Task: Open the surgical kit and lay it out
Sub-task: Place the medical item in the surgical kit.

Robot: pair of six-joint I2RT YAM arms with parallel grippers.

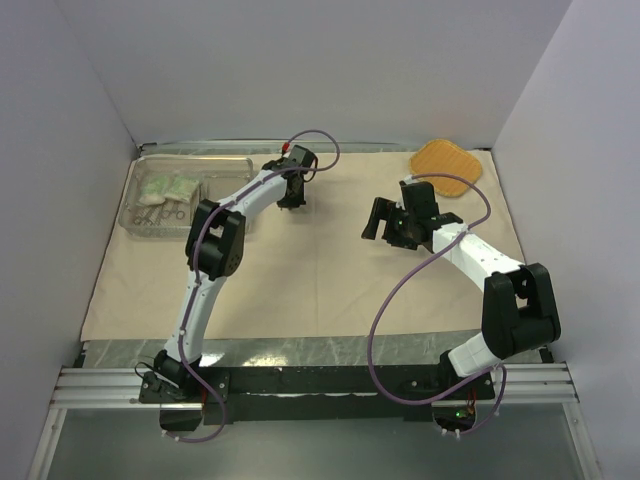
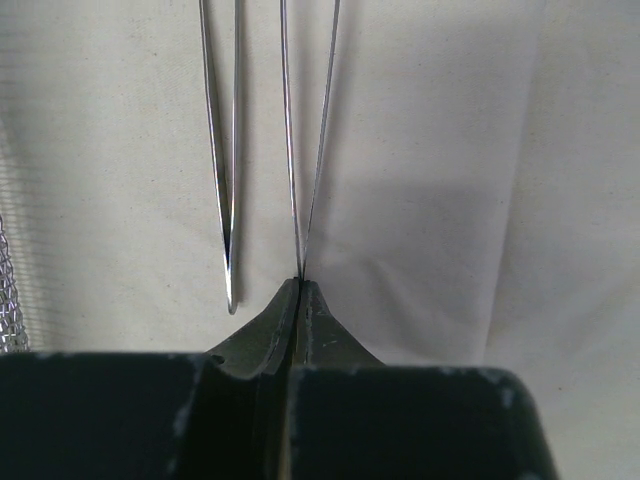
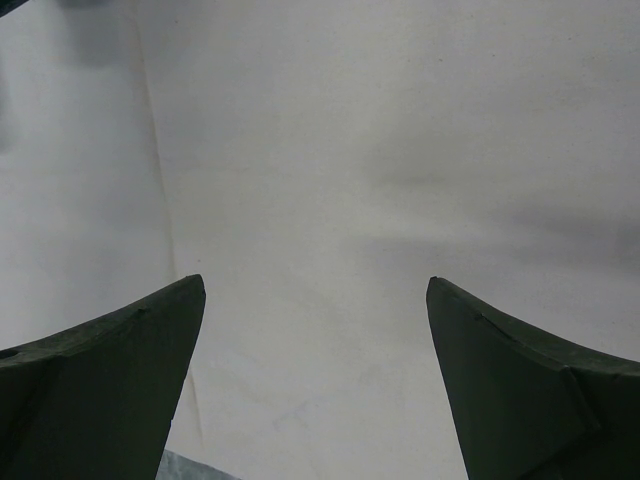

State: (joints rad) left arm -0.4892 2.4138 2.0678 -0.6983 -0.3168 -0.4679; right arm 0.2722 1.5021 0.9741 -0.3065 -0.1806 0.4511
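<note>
**A:** From above, where is everything?
**B:** The mesh tray [image 1: 228, 172] sits on the beige cloth [image 1: 320, 280], with the packets [image 1: 170, 187] inside it. The left gripper [image 1: 293, 203] is just right of the tray. The right gripper [image 1: 385, 228] is well right of it, and the orange pad [image 1: 447, 160] is farther right.
**A:** Left wrist?
**B:** Its fingertips [image 2: 262, 340] are clenched on the tip of the tweezers [image 2: 301, 255], right of the tray's edge. Another steel pair [image 2: 230, 275] lies between.
**A:** Right wrist?
**B:** Its fingers [image 3: 110, 370] are spread wide over bare cloth, grasping nothing.

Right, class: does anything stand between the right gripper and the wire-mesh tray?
Yes: the left arm crosses the right end of the tray, and the left gripper, shut on tweezers, hangs over the cloth between it and the right gripper.
</note>
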